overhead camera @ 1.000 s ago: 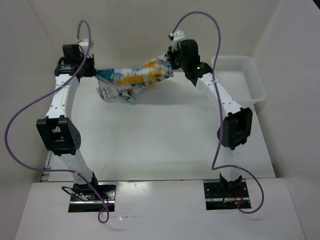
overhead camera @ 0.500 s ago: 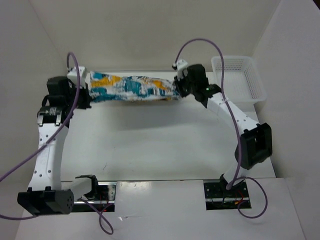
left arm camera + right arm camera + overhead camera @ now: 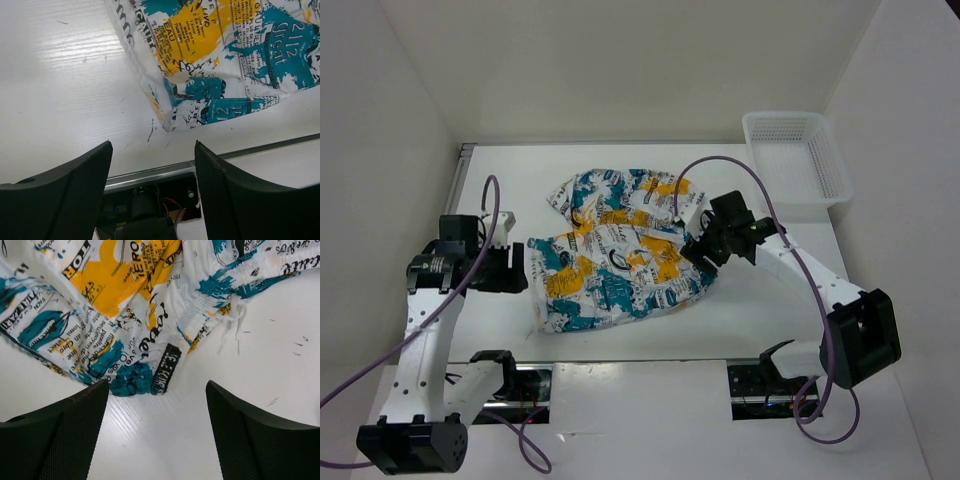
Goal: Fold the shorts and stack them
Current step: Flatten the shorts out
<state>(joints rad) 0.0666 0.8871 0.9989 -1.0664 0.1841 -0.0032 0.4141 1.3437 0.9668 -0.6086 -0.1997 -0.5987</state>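
While both claws stood released and gripped nothing, the shorts [image 3: 620, 250] lay spread and rumpled mid-table [image 3: 500, 190], one portion lapped over another. Left claw [image 3: 517, 268]: jaws apart, just beside the left edge of the cloth. Right claw [image 3: 698, 247]: jaws apart at the right edge, fabric ahead of the fingers, not between them. Placement between the arms, by judgement, suited folding from either side. Basket [image 3: 800, 160]: far right corner, well apart.
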